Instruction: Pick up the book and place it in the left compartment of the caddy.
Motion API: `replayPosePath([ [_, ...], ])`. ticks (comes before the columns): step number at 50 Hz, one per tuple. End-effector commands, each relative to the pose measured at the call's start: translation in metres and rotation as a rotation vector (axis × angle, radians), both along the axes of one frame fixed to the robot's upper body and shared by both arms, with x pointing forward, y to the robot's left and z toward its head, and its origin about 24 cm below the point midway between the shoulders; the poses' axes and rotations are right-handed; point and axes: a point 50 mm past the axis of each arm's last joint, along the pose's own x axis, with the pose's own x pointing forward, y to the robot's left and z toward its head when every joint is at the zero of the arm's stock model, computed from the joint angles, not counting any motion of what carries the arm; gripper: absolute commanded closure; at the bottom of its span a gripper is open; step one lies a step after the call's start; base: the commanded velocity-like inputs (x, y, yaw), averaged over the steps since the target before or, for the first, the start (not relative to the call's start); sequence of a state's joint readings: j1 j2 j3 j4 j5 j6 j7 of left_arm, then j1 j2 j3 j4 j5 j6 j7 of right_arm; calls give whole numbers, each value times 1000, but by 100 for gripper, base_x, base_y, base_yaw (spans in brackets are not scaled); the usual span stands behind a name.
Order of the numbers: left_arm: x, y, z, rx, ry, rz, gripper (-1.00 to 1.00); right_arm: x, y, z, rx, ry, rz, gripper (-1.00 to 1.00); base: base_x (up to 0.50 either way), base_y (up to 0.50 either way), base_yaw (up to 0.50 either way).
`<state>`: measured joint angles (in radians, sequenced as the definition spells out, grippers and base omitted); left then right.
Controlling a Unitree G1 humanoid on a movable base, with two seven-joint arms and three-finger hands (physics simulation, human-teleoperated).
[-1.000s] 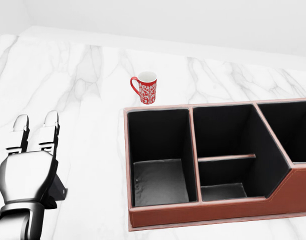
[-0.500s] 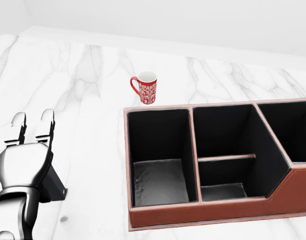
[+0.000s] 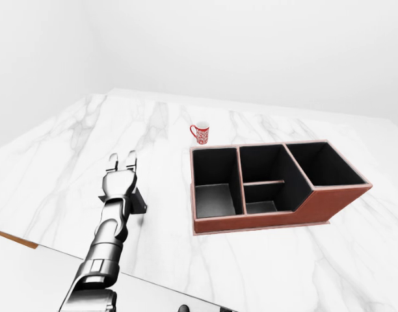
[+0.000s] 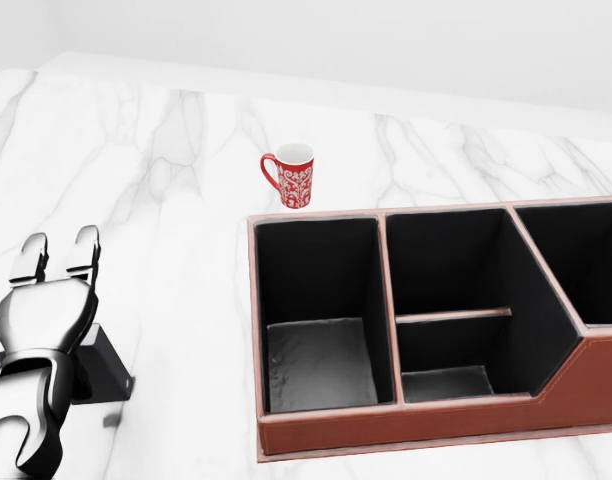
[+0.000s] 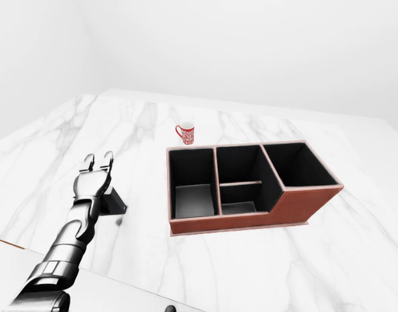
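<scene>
Book [image 4: 104,368] dark, under left hand [image 4: 48,310], partly hidden; fingers [image 4: 84,245] extended, grip unclear.

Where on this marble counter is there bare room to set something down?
Bare marble counter lies below the red-brown leather caddy and between the left hand and the caddy. It is tighter around the red patterned mug above the caddy, and at the dark book under the hand.

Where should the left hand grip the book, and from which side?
Judging by its pose, the book stands upright and dark on the marble counter, mostly hidden under the left hand. Probably come from above and pinch across its exposed right edge. Its thickness cannot be told, and its upright pose leaves no room underneath.
</scene>
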<state>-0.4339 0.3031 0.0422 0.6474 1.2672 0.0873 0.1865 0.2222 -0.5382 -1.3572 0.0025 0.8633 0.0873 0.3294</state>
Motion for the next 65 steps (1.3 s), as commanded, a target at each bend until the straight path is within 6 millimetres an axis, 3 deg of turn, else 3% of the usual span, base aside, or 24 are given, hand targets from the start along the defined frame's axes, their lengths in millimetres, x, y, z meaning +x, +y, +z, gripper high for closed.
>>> replayPosePath([
  [1, 10, 11, -5, -1, 36, 37, -100, 1, 0, 0, -1, 5, 0, -100, 0, 0, 0],
  [26, 12, 29, -24, 18, 158, 118, -100, 0, 0, 0, 0, 5, -4, -100, 0, 0, 0],
  [47, 12, 20, -33, 109, 267, 64, -100, 0, -1, 0, 0, 3, -4, -100, 0, 0, 0],
  [65, 4, 22, -47, 47, 377, 99, -100, 0, -1, -1, 2, 8, -4, -100, 0, 0, 0],
])
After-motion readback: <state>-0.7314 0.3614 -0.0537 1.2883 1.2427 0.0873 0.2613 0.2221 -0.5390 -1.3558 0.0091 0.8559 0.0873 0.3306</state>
